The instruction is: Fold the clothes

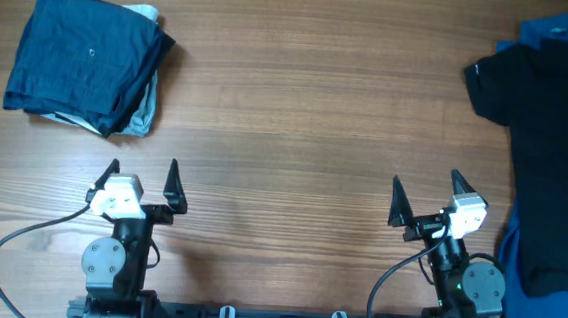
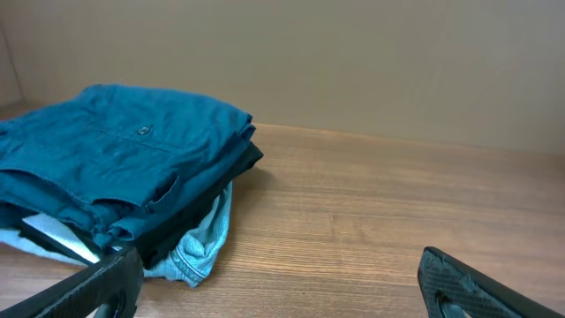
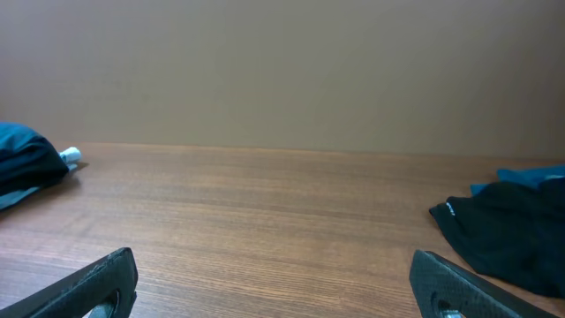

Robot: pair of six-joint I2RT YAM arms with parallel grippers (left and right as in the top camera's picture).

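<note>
A folded stack of clothes [image 1: 85,62] lies at the far left of the table: a dark navy piece on top, a black one under it and a pale blue one at the bottom. The left wrist view shows the same stack [image 2: 115,168] ahead and to the left. An unfolded black garment [image 1: 555,148] lies at the right edge, with bright blue cloth [image 1: 564,30] behind it; the black garment [image 3: 516,234] also shows in the right wrist view. My left gripper [image 1: 143,174] and right gripper [image 1: 427,192] hover near the front edge, both open and holding nothing.
A bare wooden tabletop [image 1: 297,110] stretches between the stack and the black garment. More blue cloth [image 1: 511,257] lies by the right arm's base. A beige wall [image 3: 282,71] closes off the far side.
</note>
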